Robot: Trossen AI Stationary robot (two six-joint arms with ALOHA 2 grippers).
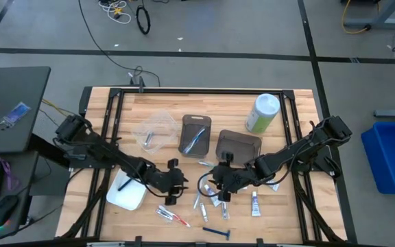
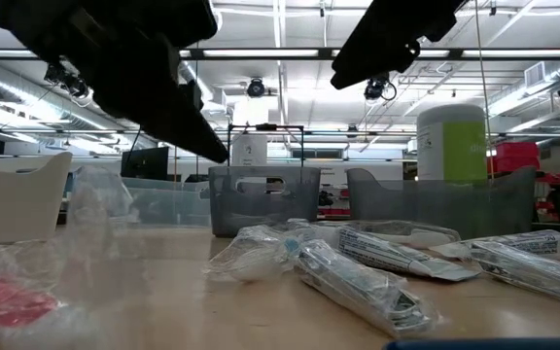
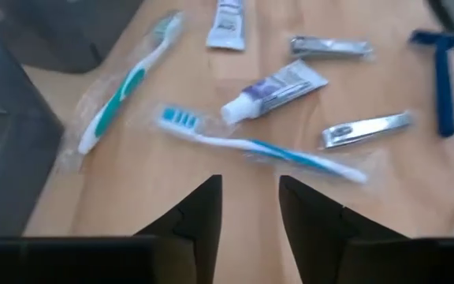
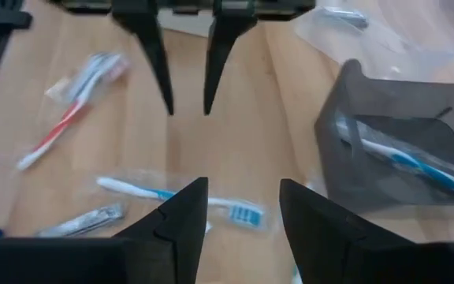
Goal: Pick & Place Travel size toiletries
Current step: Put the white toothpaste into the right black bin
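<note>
1. The left gripper (image 3: pixel 249 207) hangs above bare wooden table (image 1: pixel 286 216) near the middle of the front half; its tapered dark fingers stand apart with an empty gap between them.
2. The right gripper (image 4: pixel 243 207) faces it from the other side, its jaws likewise parted and holding nothing.
3. Between and just beyond them lie the travel size toiletries: a blue-and-white toothbrush (image 3: pixel 258 147) in crinkled clear wrap, a teal-and-white toothbrush (image 3: pixel 124 85), a small soft white tube (image 3: pixel 274 91), two shiny metal nail clippers (image 3: pixel 365 130), and a dark blue razor (image 3: pixel 441 75).
4. A red-handled toothbrush (image 4: pixel 65 118) in wrap lies apart toward the front edge.
5. One smoky translucent rectangular bin (image 1: pixel 195 135) holds a blue toothbrush; a second bin (image 1: pixel 238 145) sits beside it.
6. A green cylindrical canister (image 1: pixel 262 113) with a white lid stands behind them.
7. A smooth white tray (image 1: pixel 126 193) sits under the left arm.
</note>
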